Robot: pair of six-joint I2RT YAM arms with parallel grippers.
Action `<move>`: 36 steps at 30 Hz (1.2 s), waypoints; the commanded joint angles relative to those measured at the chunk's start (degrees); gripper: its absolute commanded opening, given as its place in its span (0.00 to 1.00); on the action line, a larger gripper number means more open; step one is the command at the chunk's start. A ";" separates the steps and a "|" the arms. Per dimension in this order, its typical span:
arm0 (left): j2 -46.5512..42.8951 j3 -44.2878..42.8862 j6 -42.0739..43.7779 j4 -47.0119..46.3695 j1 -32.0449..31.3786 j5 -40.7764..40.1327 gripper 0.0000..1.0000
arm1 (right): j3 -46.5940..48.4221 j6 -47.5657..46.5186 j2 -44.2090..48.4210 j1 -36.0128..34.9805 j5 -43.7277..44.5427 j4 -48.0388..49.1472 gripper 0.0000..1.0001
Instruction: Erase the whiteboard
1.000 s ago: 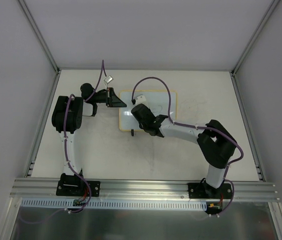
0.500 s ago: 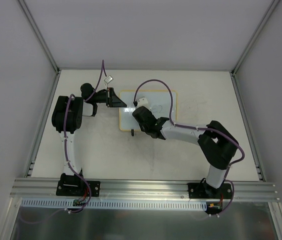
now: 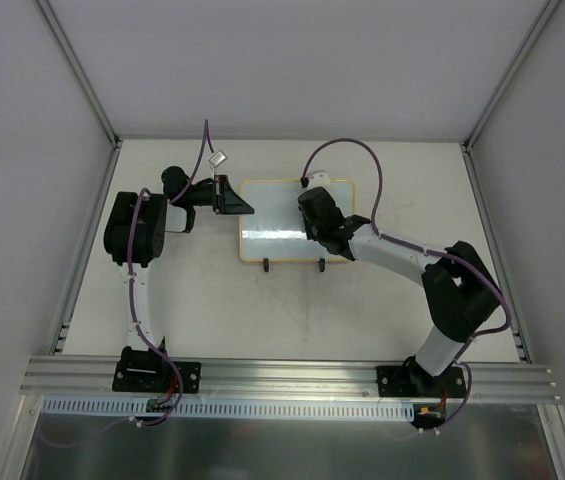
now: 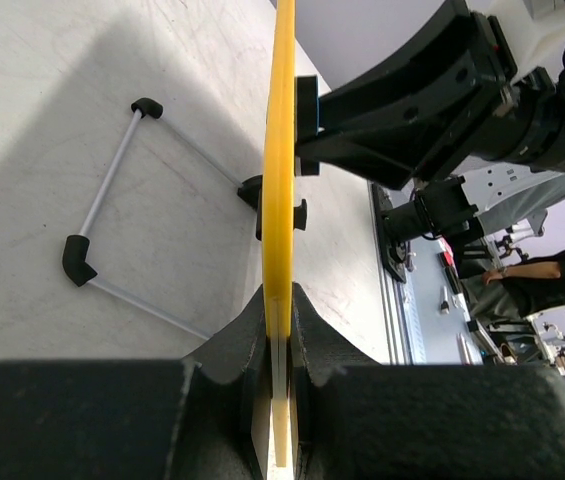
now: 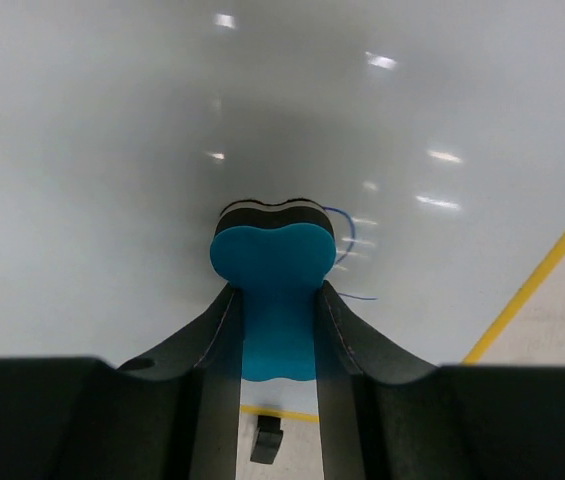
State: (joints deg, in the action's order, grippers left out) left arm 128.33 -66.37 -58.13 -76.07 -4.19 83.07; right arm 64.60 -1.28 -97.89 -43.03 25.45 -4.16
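The whiteboard [image 3: 272, 235], white with a thin yellow frame and two black feet, stands at a slant on the table at centre. My left gripper [image 3: 237, 203] is shut on its left frame edge; the left wrist view shows the yellow frame [image 4: 280, 150] edge-on between the jaws. My right gripper [image 3: 314, 205] is shut on a blue eraser [image 5: 274, 290] whose dark pad presses on the board's white surface [image 5: 112, 150]. A short blue pen stroke [image 5: 347, 240] remains just right of the eraser. The yellow frame edge [image 5: 537, 275] runs at lower right in the right wrist view.
A thin metal stand with black ends [image 4: 112, 200] lies on the table to the left of the board in the left wrist view. Aluminium rails [image 3: 92, 230] border the table left and right. Faint marks show on the table right of the board [image 3: 402, 210].
My right gripper has swept the eraser to the right across the board, from its left part to just right of its middle. The left gripper has kept its hold on the frame.
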 commanded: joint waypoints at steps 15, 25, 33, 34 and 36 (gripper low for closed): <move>-2.56 0.36 -0.06 -13.40 -0.65 5.97 0.00 | -6.85 -0.22 4.02 11.47 4.52 -1.20 0.00; -2.56 0.36 -0.14 -13.40 -0.74 5.97 0.00 | -7.56 -0.57 3.23 7.87 4.52 1.00 0.00; -2.56 0.27 -0.23 -13.49 -0.74 6.05 0.00 | -6.68 0.49 -0.98 0.06 6.71 6.16 0.00; -2.56 0.27 -0.23 -13.49 -0.74 6.05 0.00 | -6.68 0.05 -1.69 -0.65 7.67 7.32 0.00; -2.56 0.36 -0.23 -13.49 -0.74 6.05 0.00 | -5.54 -0.04 -3.96 -1.97 7.86 7.86 0.00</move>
State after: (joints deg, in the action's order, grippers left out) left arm 128.11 -66.37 -59.22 -76.05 -4.43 83.79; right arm 58.61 -2.00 -95.92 -42.98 34.96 1.45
